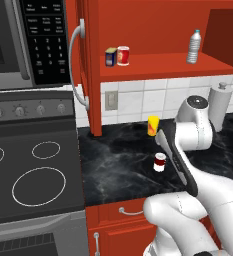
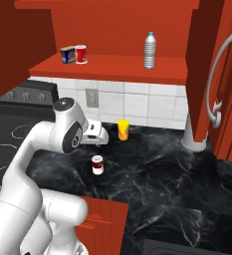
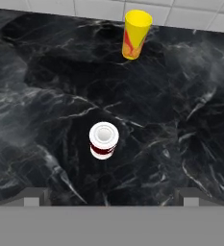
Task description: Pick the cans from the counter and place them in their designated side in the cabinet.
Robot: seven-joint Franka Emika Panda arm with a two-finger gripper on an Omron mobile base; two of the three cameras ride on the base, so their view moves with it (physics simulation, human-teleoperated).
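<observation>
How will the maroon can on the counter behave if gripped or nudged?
The maroon can looks rigid, so it probably won't deform under the open gripper. It stands upright on its flat end on the counter; a low push likely slides it. Knocked over, its round side would probably roll.

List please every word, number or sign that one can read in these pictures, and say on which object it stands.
Only the digits on the microwave keypad can be read for certain.
Microwave keypad: white digits 1 to 9 and 0; the other marks are too small to read.
Red can on the cabinet shelf: yellowish label, blurred.
Blue-and-yellow box: print blurred.
Maroon can on the counter: no text visible.
Yellow cup: a red pattern, no letters.
Water bottle: label blank.
</observation>
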